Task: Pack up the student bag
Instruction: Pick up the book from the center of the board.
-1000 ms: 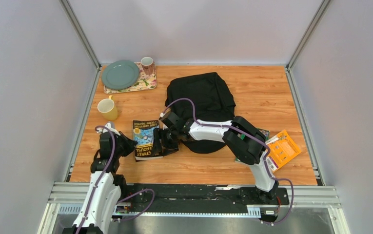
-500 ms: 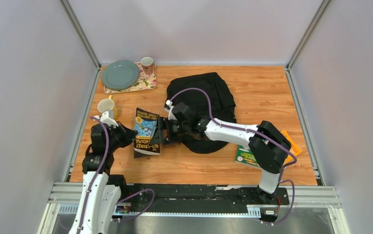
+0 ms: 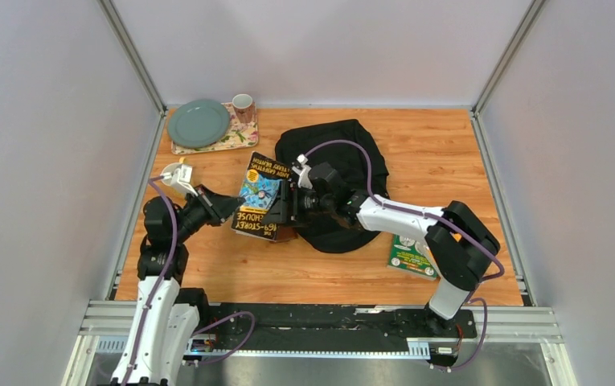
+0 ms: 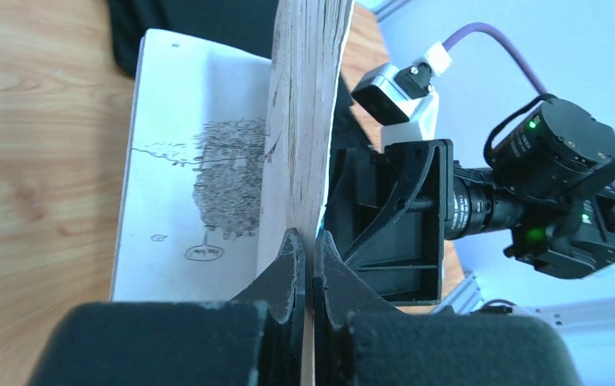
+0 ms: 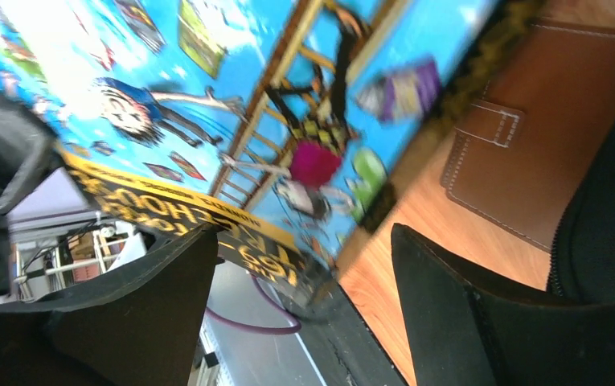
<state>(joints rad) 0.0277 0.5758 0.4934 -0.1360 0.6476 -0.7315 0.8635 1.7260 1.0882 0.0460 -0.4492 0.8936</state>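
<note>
surface: pale wooden table (image 3: 448,153), boxed in by plain grey walls.
bag: large black soft fabric backpack (image 3: 344,153) lies flat on the table's middle, toward the far side.
left claw: left claw (image 3: 231,207) has its fingers (image 4: 288,265) pinched almost together on a thin edge of the book.
book: paperback book with a bright blue and yellow cartoon cover (image 3: 260,205), tilted, cover up, between the two claws and just left of the backpack.
right claw: right claw (image 3: 288,205) stands spread wide and grips nothing; its wrist view looks through the gap onto the book's cover.
bag to claws: backpack's near-left edge lies under and just right of the right claw; the left claw is apart from it, with the book between.
wallet: brown leather wallet with a buckled strap (image 5: 513,169) lies on the table just beside the backpack's zip edge, partly under the book.
elsewhere: round green plate (image 3: 198,122) on a floral mat (image 3: 235,138) in the far left corner; flat green booklet (image 3: 408,253) near the right arm.
</note>
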